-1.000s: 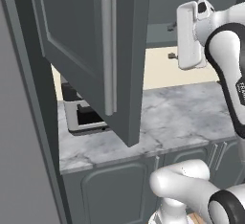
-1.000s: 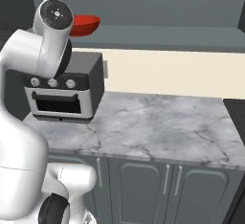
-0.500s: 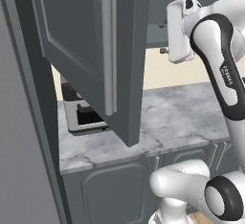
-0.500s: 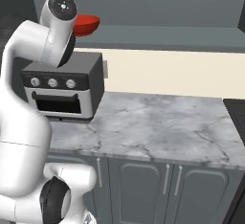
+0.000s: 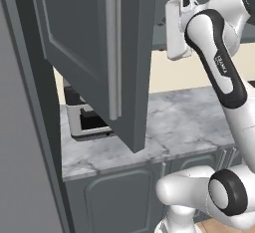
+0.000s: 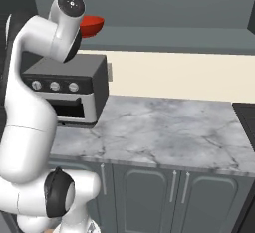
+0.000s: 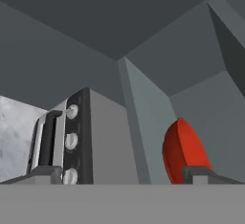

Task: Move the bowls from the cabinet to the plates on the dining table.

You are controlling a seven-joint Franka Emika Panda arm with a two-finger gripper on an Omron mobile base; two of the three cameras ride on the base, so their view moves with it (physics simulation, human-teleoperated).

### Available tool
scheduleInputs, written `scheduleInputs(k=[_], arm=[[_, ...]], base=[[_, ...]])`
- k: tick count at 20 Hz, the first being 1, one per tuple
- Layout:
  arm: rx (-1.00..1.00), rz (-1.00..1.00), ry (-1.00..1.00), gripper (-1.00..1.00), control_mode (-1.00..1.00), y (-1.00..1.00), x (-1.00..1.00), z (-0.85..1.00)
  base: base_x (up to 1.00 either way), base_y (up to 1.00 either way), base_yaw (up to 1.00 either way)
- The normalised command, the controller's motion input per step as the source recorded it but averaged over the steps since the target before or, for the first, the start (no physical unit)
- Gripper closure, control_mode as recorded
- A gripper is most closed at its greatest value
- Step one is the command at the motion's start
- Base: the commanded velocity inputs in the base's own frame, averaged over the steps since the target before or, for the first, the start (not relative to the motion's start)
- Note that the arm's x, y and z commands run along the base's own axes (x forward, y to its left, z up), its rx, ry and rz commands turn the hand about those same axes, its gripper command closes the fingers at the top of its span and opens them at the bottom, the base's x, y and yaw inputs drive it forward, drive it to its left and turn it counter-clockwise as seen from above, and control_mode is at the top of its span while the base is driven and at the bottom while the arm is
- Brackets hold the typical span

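The arm is reaching up toward the open cabinet (image 5: 94,53), so the step in hand looks like the approach to the first pick. The red bowl (image 6: 91,26) sits on the cabinet shelf at upper left of the right base view, above the toaster oven (image 6: 67,90). In the hand view the end effector (image 7: 124,175) has its tips spread wide, empty, the bowl just beyond the right tip (rolled sideways here). Next it likely must advance and straddle the rim before closing.

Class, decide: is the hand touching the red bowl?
Cannot tell. In the hand view one fingertip overlaps the red bowl, and neither contact nor gap shows plainly.
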Motion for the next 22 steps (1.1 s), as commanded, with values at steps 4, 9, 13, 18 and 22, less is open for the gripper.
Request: scheduleInputs(k=[4,9,13,18,22], arm=[[0.00,0.00,-0.01,-1.00,-1.00,0.01,0.42,-0.05],[-0.01,0.00,0.00,-1.00,-1.00,0.00,0.41,-0.04],[-0.01,0.00,0.00,-1.00,-1.00,0.00,0.42,-0.04],[-0.01,0.00,0.00,-1.00,-1.00,0.00,0.42,-0.04],[0.00,0.00,0.00,-1.00,-1.00,0.03,0.40,-0.05]], base=[[0.00,0.00,0.00],[0.00,0.00,0.00],[0.00,0.00,0.00],[0.00,0.00,0.00],[0.00,0.00,0.00]])
